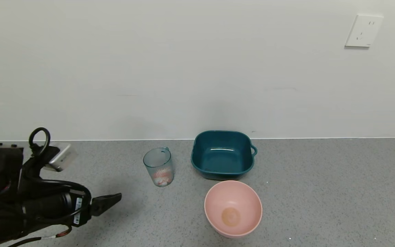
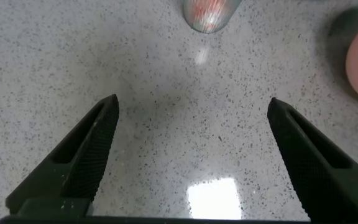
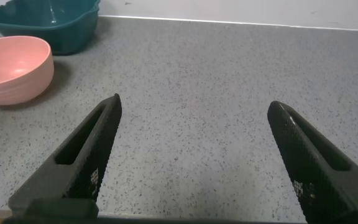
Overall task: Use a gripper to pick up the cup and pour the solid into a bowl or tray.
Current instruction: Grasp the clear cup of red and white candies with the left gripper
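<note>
One gap decides my next move: the stretch of bare desk (image 1: pixel 321 192) between my left claw (image 1: pixel 110 202) and the cup (image 1: pixel 158 167). In the head view the cup stands ahead of the claw and off toward the teal basin's side, well apart from it. The left wrist view shows the cup's base (image 2: pixel 207 14) straight ahead of the claw, a little past the midline between the two spread fingers (image 2: pixel 86 155), so the claw is released and holds nothing.

The cup is upright, its long axis vertical, with the small tab on its rim turned toward the teal basin (image 1: pixel 223 156). The red and white pieces (image 1: pixel 161 176) sit heaped in its bottom. I judge a level side approach at the ribbed lower wall suits it best.

The left arm is plainly the nearer one. My right claw (image 3: pixel 194 149) does not show in the head view; its own wrist camera shows its fingers spread wide over bare desk, with the pink bowl (image 3: pixel 14 68) and the basin (image 3: pixel 48 22) off to one side, so I leave it parked.

Nothing stands between the left claw and the cup. The basin sits just beside the cup, away from the claw. The pink bowl (image 1: pixel 233 207) lies in front of the basin, near its front wall; whether they touch I cannot tell. When carrying the cup over, I'd watch that I tip it over the basin and not the bowl.
</note>
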{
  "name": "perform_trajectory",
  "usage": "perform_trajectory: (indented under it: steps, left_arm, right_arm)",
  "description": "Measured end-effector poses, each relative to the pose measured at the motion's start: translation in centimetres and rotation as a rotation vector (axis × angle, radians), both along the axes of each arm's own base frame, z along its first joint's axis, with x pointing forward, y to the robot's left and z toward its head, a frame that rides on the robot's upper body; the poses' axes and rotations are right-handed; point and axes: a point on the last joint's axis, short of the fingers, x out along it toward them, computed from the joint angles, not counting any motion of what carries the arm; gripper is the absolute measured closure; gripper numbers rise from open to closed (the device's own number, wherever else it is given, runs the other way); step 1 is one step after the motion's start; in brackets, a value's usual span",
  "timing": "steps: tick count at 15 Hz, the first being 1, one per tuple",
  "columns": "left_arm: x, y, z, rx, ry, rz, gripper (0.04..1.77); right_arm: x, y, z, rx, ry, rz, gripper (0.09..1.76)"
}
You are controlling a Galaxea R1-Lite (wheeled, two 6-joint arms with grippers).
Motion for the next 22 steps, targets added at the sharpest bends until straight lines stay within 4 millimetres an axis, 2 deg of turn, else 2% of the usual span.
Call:
perform_trajectory:
  steps: [9, 22]
  left_arm:
    - [6.3, -3.4, -3.4, 0.022, 0.060, -0.032, 0.09]
    - [12.1, -5.5, -6.3, 0.034, 0.120, -0.043, 0.09]
  right_arm:
    - [0.0, 0.0, 0.0, 0.000, 0.000, 0.000, 0.14]
    - [0.0, 0.0, 0.0, 0.000, 0.000, 0.000, 0.14]
